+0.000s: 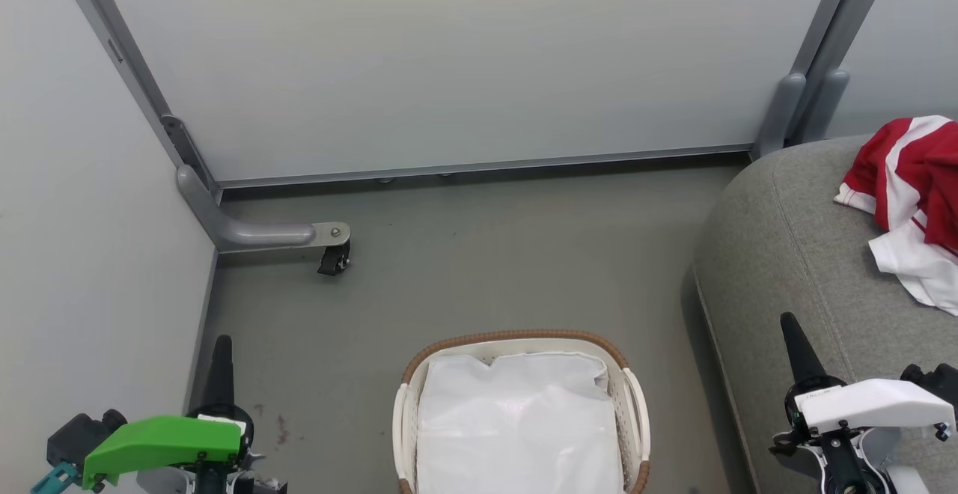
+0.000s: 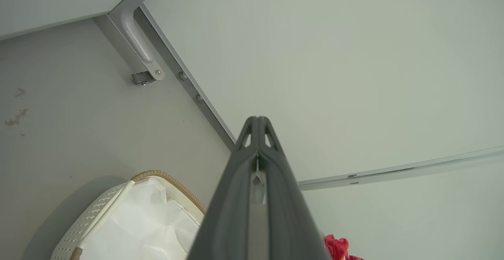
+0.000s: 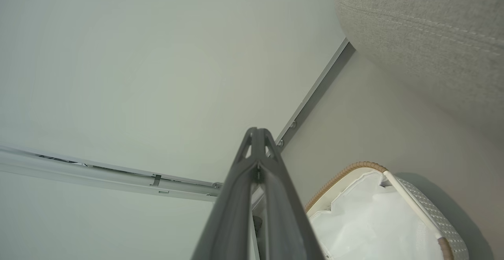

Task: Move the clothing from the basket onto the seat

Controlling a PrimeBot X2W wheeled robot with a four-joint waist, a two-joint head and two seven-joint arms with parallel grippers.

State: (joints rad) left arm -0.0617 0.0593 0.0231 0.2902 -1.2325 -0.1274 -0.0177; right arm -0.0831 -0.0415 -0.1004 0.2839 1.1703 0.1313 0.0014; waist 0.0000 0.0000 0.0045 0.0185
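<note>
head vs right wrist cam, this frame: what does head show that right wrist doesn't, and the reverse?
Head view adds: the clothing, red and white, lying on the seat; the left gripper; a caster foot. Right wrist view adds: the right gripper seen along its length, jaws pressed together and empty; the basket, its perforated outer wall. Shared: seat, right gripper, basket rim, white liner with no red visible on it.

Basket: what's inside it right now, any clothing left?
A white liner sheet covers the inside of the basket. Whatever lies under it is hidden, so I cannot tell what is beneath. Red-and-white clothing lies on the seat.
</note>
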